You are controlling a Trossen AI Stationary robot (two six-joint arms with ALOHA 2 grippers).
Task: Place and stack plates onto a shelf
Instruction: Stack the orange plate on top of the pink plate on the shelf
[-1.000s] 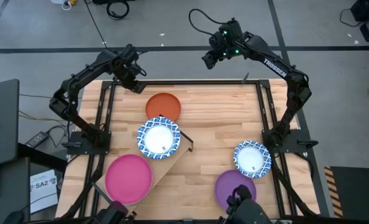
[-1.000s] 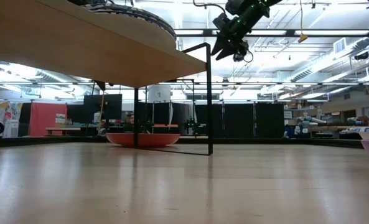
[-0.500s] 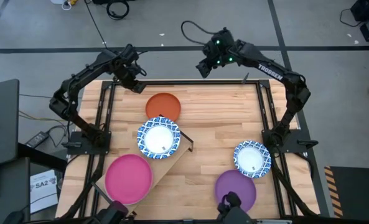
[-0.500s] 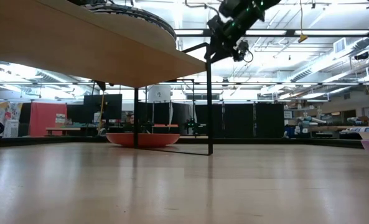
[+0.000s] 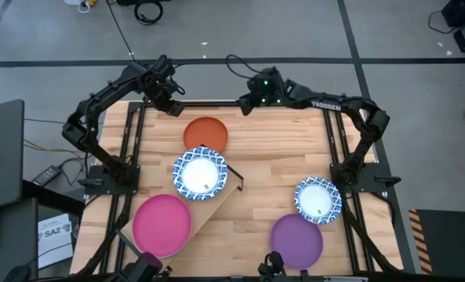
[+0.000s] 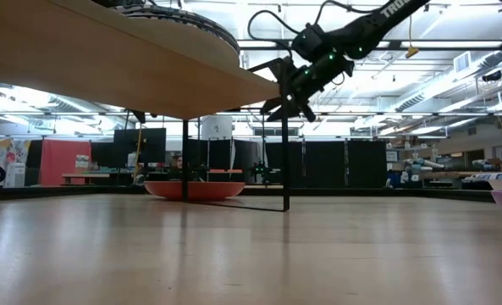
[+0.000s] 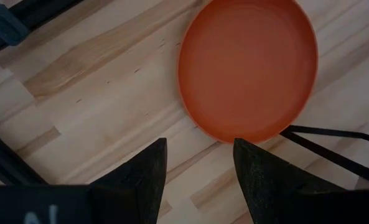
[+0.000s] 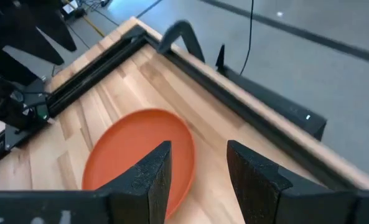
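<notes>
An orange plate lies flat on the table near its far edge, also seen in the left wrist view, the right wrist view and the low view. The shelf stands slantwise in the middle, bearing a blue-and-white plate and a magenta plate. My left gripper hangs open above the table, left of the orange plate. My right gripper is open in the air, right of that plate, slanting down toward it.
A second blue-and-white plate and a purple plate lie on the table's near right part. Black frame rails run along the table's edges. The shelf's thin black legs stand beside the orange plate.
My right gripper has come down from high above the far edge and gone toward the table's left, nearer the orange plate, tipping more toward level. Its fingers have stayed open. No plate has moved.
</notes>
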